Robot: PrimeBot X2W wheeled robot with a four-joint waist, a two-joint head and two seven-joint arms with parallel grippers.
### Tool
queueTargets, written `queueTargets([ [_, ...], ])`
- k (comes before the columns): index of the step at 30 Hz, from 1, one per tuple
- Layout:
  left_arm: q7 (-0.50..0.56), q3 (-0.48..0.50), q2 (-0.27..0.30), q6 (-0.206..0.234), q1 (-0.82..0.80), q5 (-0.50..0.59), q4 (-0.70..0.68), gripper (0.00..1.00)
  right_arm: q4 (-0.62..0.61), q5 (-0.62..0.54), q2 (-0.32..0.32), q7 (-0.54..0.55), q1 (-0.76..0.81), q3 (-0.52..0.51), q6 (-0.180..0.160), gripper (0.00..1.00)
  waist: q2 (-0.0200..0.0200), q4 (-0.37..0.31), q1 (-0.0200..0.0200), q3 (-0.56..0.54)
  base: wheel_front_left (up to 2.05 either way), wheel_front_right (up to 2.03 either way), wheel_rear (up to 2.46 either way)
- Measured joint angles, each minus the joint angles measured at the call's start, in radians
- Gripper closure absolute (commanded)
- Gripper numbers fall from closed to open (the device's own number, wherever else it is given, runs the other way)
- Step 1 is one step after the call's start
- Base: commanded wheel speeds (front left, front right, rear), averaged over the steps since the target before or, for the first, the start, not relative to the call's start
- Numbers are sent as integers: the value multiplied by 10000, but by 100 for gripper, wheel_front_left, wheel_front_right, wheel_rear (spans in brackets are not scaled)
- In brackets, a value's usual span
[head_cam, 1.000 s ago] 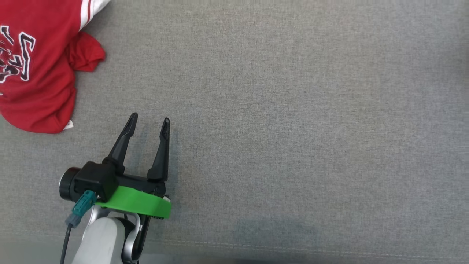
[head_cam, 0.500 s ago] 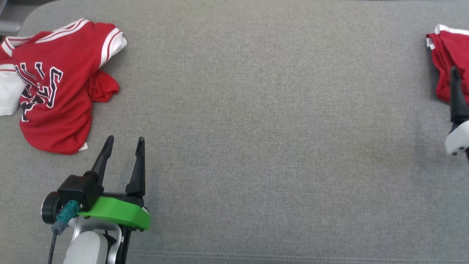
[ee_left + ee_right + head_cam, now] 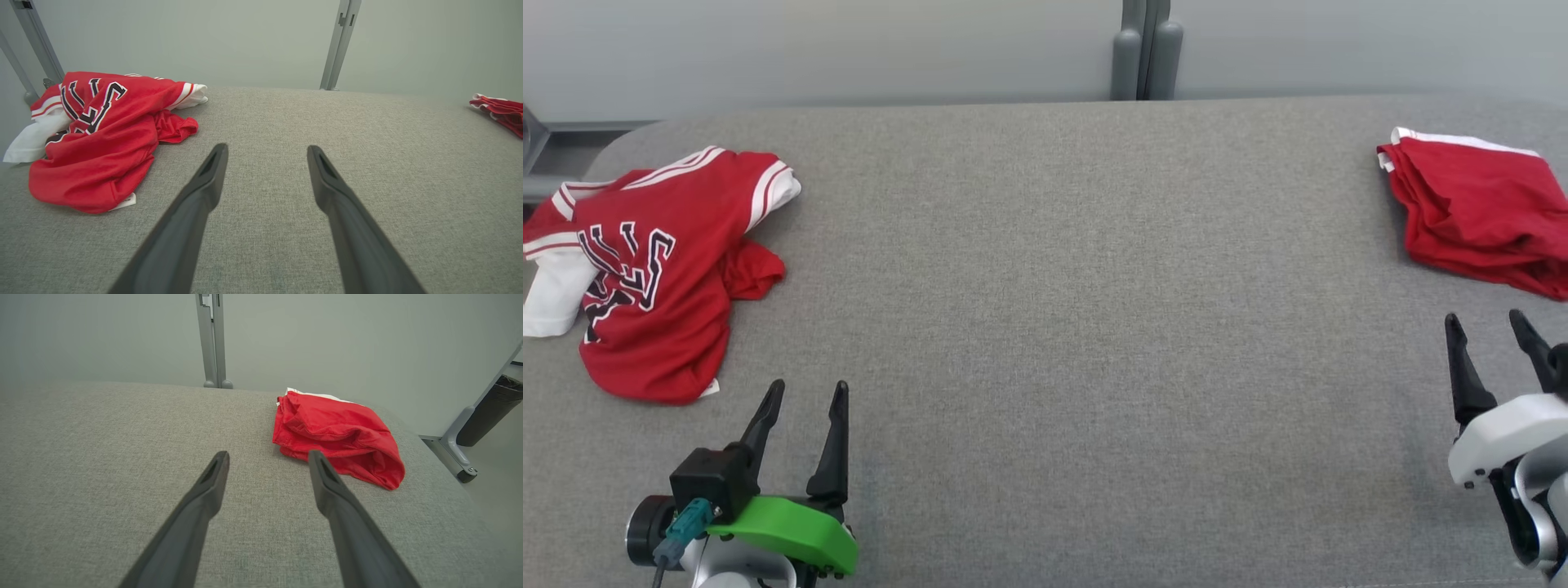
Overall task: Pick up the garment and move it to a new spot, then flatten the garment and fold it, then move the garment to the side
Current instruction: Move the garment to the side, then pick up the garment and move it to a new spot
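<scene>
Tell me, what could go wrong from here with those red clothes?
The crumpled jersey lies bunched, so the open left claw might pinch just a sleeve or one layer and lift it in a tangle.
Its white sleeve sits near the gray cushion's left edge; a clumsy tug could slide it off.
The folded red garment lies just ahead of the open right claw, which could snag and undo it.

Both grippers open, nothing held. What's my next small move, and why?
Probably ease the left gripper forward and leftward to the near edge of the jersey. It lies crumpled and untouched, closest to that gripper, whose jaws stand open and empty. The red pile by the open right gripper looks already folded, so it likely needs nothing.
</scene>
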Motion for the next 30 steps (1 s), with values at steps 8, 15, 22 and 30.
queueTargets([
  [8, 0, 21, 21, -42, 291, 25, 205, 0, 151, -579, 464, 0, 755, -786, 0, 0, 0, -160, 0, -712, 0, 0, 0],
  [15, 0, 125, 21, -48, 340, 29, 196, 0, -382, -1074, 940, 0, 1005, -811, 0, 0, 0, -120, 0, -923, 0, 0, 0],
  [22, 0, 90, 13, -136, 338, 88, 194, 0, -658, -1356, 1045, 0, 1260, -1170, 0, 0, 0, 81, 0, -920, 0, 0, 0],
  [30, 0, 125, -50, -136, 310, 90, 104, 0, -1005, -1710, 1189, 0, 1468, -1007, -2, 0, 0, 613, 0, -926, 0, 0, 0],
])
